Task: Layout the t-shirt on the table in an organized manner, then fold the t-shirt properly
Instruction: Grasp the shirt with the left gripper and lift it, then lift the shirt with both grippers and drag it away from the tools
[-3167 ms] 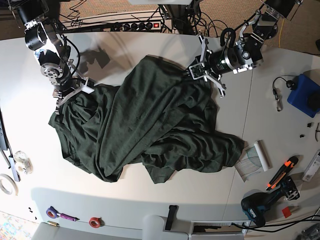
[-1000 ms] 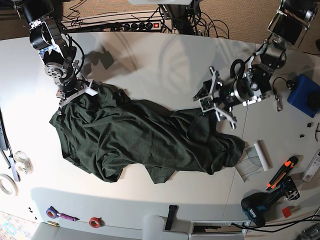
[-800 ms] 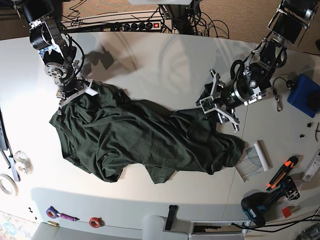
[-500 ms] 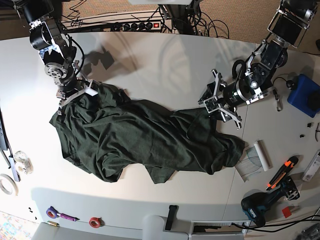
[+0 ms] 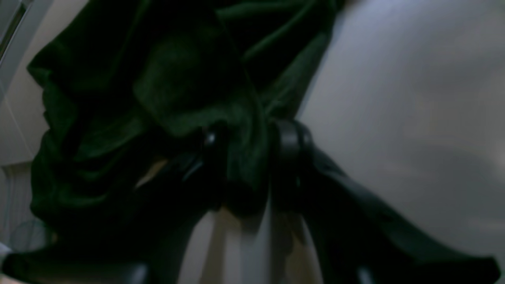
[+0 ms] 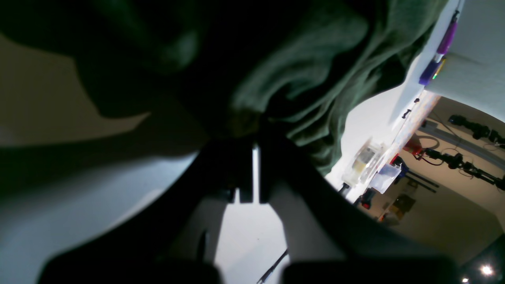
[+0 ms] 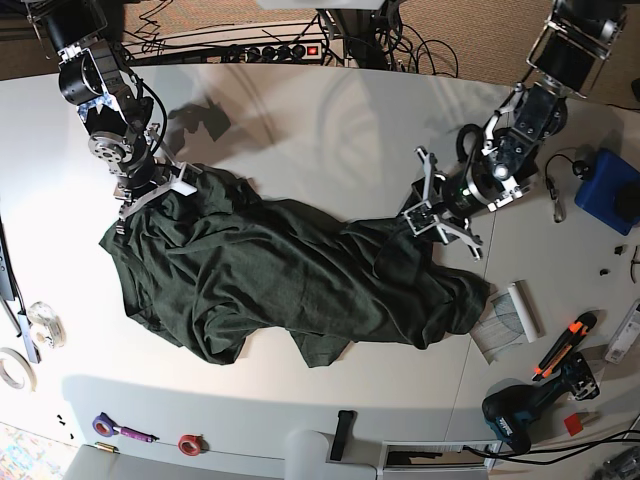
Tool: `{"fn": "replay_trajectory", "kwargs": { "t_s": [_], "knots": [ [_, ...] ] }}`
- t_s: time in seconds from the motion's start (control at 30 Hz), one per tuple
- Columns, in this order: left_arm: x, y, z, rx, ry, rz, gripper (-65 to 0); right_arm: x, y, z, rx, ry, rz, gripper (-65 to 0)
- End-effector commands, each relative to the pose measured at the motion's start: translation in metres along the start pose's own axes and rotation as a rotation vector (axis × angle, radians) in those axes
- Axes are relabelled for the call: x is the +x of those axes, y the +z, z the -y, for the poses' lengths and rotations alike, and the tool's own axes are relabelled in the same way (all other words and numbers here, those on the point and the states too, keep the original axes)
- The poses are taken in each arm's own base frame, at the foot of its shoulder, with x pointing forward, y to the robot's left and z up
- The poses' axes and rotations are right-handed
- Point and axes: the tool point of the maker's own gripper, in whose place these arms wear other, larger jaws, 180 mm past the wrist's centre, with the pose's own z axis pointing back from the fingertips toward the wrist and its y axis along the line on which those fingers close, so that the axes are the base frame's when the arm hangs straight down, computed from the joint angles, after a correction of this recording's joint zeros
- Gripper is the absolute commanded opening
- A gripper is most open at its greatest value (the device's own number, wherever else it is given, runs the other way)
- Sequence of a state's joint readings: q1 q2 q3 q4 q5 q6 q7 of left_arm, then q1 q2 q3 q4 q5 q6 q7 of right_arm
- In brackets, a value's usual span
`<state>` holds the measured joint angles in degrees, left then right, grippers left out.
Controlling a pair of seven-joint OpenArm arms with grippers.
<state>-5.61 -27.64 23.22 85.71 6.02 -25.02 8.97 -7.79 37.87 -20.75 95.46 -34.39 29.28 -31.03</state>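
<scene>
The dark green t-shirt (image 7: 260, 280) lies crumpled across the middle of the table, stretched from far left to near right. My right gripper (image 7: 150, 195) is shut on its far-left corner; in the right wrist view the fingers (image 6: 272, 165) pinch green cloth (image 6: 315, 59) at the right gripper (image 6: 255, 134). My left gripper (image 7: 412, 218) sits at the shirt's far-right edge. In the left wrist view a bunched fold (image 5: 177, 79) fills the gap of the left gripper (image 5: 248, 157), with both fingers (image 5: 213, 157) still closing on it.
A paper roll (image 7: 520, 310), orange cutter (image 7: 565, 350) and drill (image 7: 520, 410) lie near the right front. A blue box (image 7: 605, 190) sits at the right edge. Tape rolls (image 7: 15, 370), a purple marker (image 7: 120, 430) and red tape (image 7: 190, 443) lie at the left front.
The left gripper brought the shirt's far edge down toward the front, so the cloth lies flatter. In the last second it shifted slightly down and left. The right gripper barely moved.
</scene>
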Motion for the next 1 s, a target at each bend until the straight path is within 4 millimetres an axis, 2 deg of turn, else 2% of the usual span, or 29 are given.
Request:
{"fn": "replay_trajectory", "kwargs": {
  "t_s": [0.0,0.07,0.13,0.27,0.53,0.63,0.8,0.97],
  "knots": [
    [0.007,0.000,-0.008,0.017,-0.009,0.015,-50.4,0.000,0.001,0.008,-0.015,0.000,0.012,-65.0],
    [0.012,-0.003,-0.005,0.015,-0.001,0.028,-56.3,0.000,0.001,0.008,-0.015,0.000,0.012,-65.0],
    [0.016,-0.005,-0.004,0.014,0.004,0.036,-65.0,0.000,0.001,0.009,-0.020,-0.003,0.012,-65.0],
    [0.018,-0.006,-0.002,0.014,0.009,0.044,-65.0,-0.001,0.002,0.024,-0.100,-0.045,0.011,-65.0],
    [0.024,-0.004,-0.016,0.083,0.014,0.056,-65.0,-0.003,0.008,0.057,-0.258,-0.113,-0.002,-65.0],
    [0.035,-0.001,-0.017,0.089,0.003,0.080,-65.0,-0.002,0.013,0.064,-0.285,-0.117,-0.006,-65.0],
    [0.063,0.008,-0.025,0.126,-0.031,0.125,-65.0,-0.001,0.027,0.100,-0.410,-0.100,-0.024,-65.0],
    [0.089,0.023,-0.042,0.223,-0.043,0.140,-65.0,0.000,0.029,0.124,-0.453,-0.135,-0.011,-65.0]
  ]
}}
